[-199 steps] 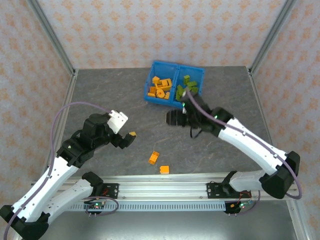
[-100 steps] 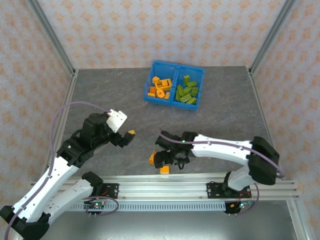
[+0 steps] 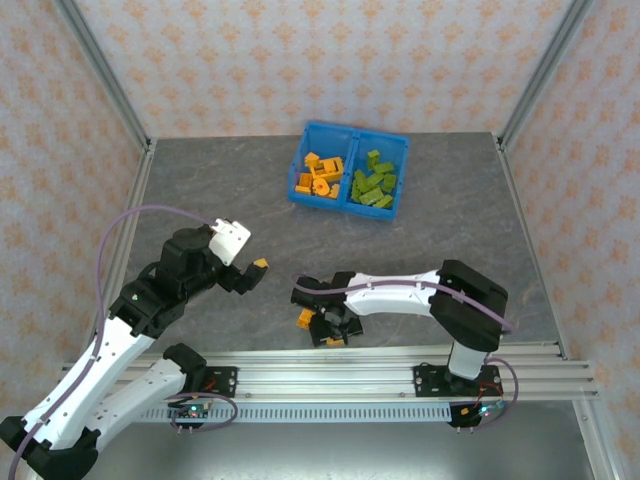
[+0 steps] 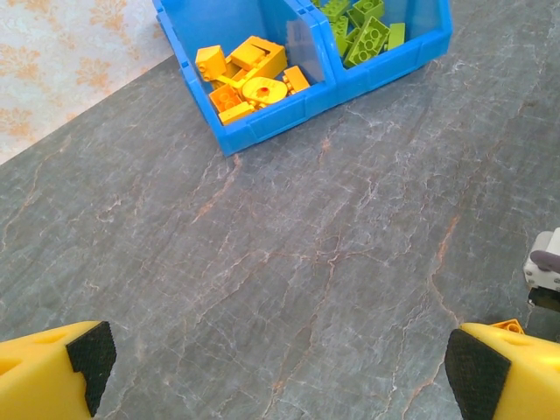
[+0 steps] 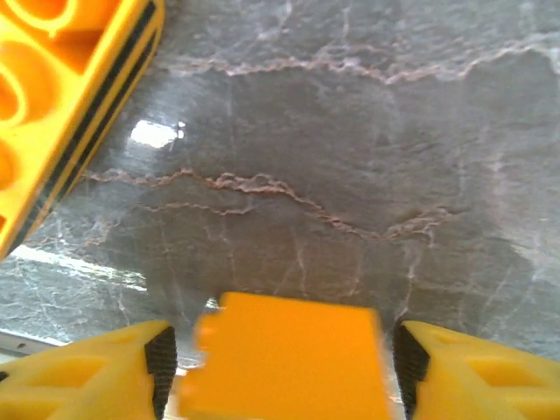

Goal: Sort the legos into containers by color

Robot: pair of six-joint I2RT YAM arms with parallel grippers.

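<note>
Two orange legos (image 3: 306, 318) lay loose on the grey stone-patterned table (image 3: 200, 190), close to its near edge and about the middle, well apart from the blue bin (image 4: 271, 125) at the far middle. The bin's left compartment (image 4: 219, 22) held a heap of orange pieces (image 4: 249, 79), and its right compartment (image 4: 424, 13) held a heap of lime green pieces (image 4: 363, 31). The right gripper (image 3: 327, 330) was down over the nearer orange brick (image 5: 289, 359), with its yellow fingers straddling the brick and the black pads just beside two opposite sides. Whether the pads were pressing it or stood a sliver short could not be told. The second orange brick (image 5: 61, 96) sat just beside it, apart from the fingers. The left gripper (image 4: 280, 367) hovered above bare table on the left, jaws spread wide and empty. These bricks looked like hard, hollow plastic: light, stiff, smooth-sided and likely slick. The best hold would probably be square across two flat side walls, centred, lest the brick twist or pop out. No brand, label or readable writing appeared on the bricks, bin or arms.
</note>
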